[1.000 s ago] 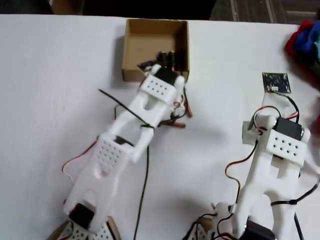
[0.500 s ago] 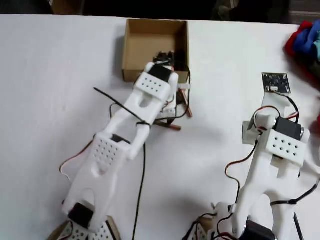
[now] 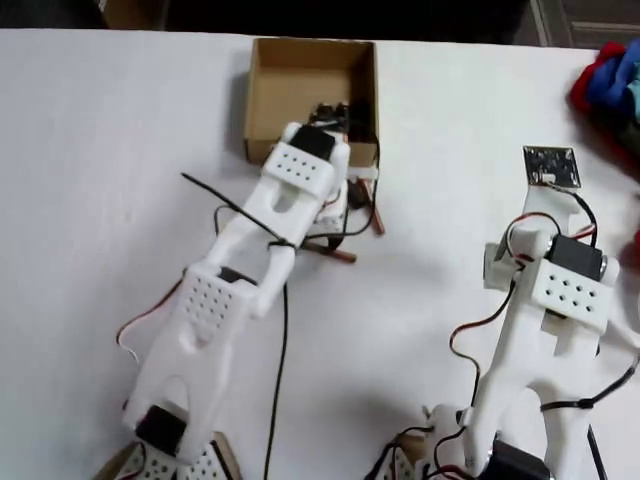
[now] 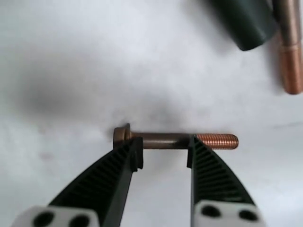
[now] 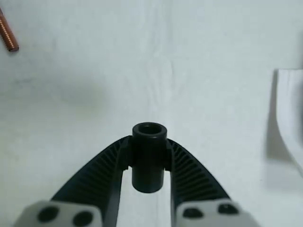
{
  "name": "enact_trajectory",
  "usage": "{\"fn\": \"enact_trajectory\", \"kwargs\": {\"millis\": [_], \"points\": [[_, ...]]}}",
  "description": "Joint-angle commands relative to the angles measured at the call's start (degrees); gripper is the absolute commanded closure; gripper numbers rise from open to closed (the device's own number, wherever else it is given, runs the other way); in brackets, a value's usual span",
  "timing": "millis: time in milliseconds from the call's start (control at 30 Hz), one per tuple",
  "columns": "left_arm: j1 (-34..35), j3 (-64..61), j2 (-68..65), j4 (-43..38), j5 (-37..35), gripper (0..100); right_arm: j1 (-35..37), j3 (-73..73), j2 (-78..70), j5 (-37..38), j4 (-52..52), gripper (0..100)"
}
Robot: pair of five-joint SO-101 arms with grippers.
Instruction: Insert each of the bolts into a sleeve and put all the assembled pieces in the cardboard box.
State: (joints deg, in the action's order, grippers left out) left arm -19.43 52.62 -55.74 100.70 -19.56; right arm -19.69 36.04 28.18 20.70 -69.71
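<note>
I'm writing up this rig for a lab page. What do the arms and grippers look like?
The left arm and right arm are white plastic with dotted hole-plates, black motors and red, black and white wires. The left gripper and right gripper are black, ribbed and tapering, on white bases.

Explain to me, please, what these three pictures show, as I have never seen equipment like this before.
These are two small white robot arms, the left arm and the right arm, side by side at a white table. The high view looks down from a fixed camera; the other two pictures come from a camera on each arm's wrist. A cardboard box with dark pieces inside stands on the table beyond the arms. The left end effector is open over a copper bolt lying on the table. The right end effector is shut on a black sleeve, held upright.
</note>
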Motion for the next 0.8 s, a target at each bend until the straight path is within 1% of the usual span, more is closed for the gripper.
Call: {"fn": "enact_trajectory", "kwargs": {"millis": [0,133,200,333,400,500,533,633,767], "points": [[2.1,-0.7,5.6,1.6,2.4,83,-0.7,-0.4,2.6,-0.1,0.3,97.8],[1.8,-2.7,13.8,1.7,1.8,83,-0.7,-0.4,2.6,-0.1,0.3,97.8],[1.2,-6.1,16.8,1.6,-2.1,83,-0.7,-0.4,2.6,-0.1,0.3,97.8],[-1.1,-13.8,18.7,1.6,-13.1,83,-0.7,-0.4,2.6,-0.2,0.3,97.8],[-2.5,-17.0,18.5,1.0,-20.6,83,-0.7,-0.4,2.6,-0.3,0.4,97.8],[-2.9,-21.0,16.7,-1.3,-34.0,83,-0.7,-0.4,2.6,-0.4,0.6,97.8],[-2.9,-21.2,15.7,-1.5,-36.6,83,-0.7,-0.4,2.6,-0.4,0.6,97.8],[-1.3,-19.3,12.5,-2.1,-38.3,81,-0.7,0.0,2.6,-0.4,0.6,97.8],[0.1,-14.1,9.7,-1.0,-39.5,73,-0.6,3.0,2.6,-0.4,1.6,97.8]]}}
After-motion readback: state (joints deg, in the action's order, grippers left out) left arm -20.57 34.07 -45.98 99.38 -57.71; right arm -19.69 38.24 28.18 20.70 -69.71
